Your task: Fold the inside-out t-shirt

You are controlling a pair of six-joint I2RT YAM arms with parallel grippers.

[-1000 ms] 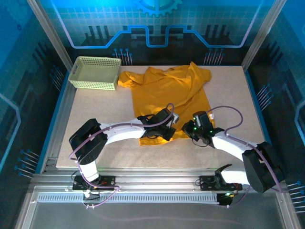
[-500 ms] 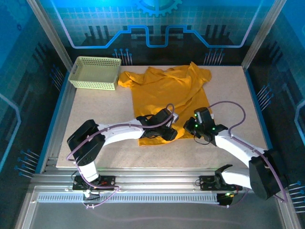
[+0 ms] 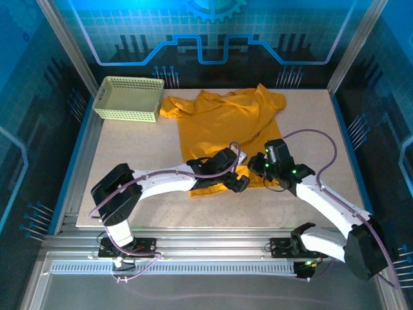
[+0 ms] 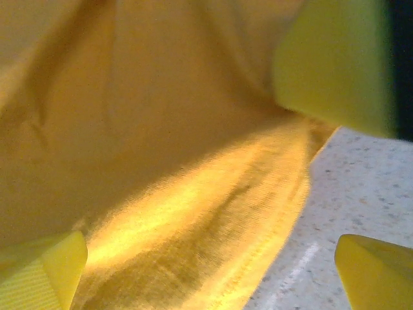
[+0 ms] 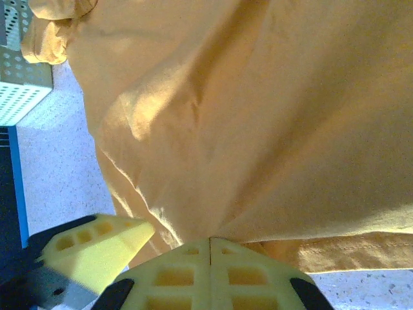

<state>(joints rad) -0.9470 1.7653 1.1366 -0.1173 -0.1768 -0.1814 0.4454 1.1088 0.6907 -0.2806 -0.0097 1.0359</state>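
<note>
Lying spread over mid-bench, one inside-out t-shirt [image 3: 222,126] has its near hem pinched in the closed right end effector [image 3: 257,166], the left end effector [image 3: 240,177] gaping empty beside it, one basket [image 3: 128,98] at the far-left corner, bare bench [image 3: 129,168] either side.

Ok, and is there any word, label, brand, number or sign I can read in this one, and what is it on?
None can be read in these views.
t-shirt: plain orange cloth faces the cameras, no lettering on what shows.
mesh basket: no label or mark visible.
back panel: a gear outline and blue line graphics, no words or numbers.
</note>
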